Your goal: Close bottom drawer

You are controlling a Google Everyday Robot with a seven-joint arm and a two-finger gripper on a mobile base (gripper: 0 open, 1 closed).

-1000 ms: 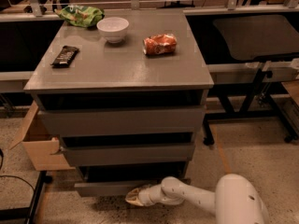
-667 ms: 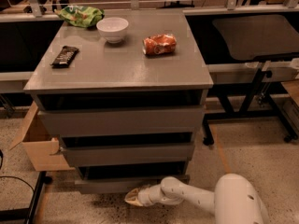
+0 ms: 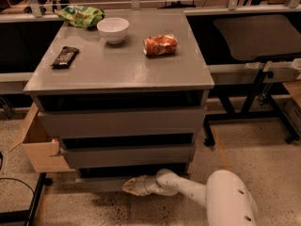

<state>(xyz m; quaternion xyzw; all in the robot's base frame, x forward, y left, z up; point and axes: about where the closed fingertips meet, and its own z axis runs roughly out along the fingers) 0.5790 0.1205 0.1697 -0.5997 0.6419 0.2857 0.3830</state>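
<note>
The bottom drawer [image 3: 101, 183] is the lowest and narrowest grey drawer of the grey cabinet [image 3: 122, 74]. Only its slim front panel shows, just under the middle drawer [image 3: 129, 155]. It sticks out only slightly. My gripper [image 3: 130, 186] is at floor level, at the end of my white arm [image 3: 188, 189]. Its tip rests against the middle part of the drawer's front panel. The top drawer [image 3: 122, 121] sits above.
On the cabinet top lie a white bowl [image 3: 113, 29], an orange crushed soda can [image 3: 160, 44], a black bar [image 3: 65, 56] and a green bag [image 3: 80, 15]. A cardboard box [image 3: 35, 145] stands left of the cabinet. A black table [image 3: 256, 36] with metal legs stands at the right.
The gripper and arm have moved a little toward the cabinet. The bottom drawer's front has moved slightly inward.
</note>
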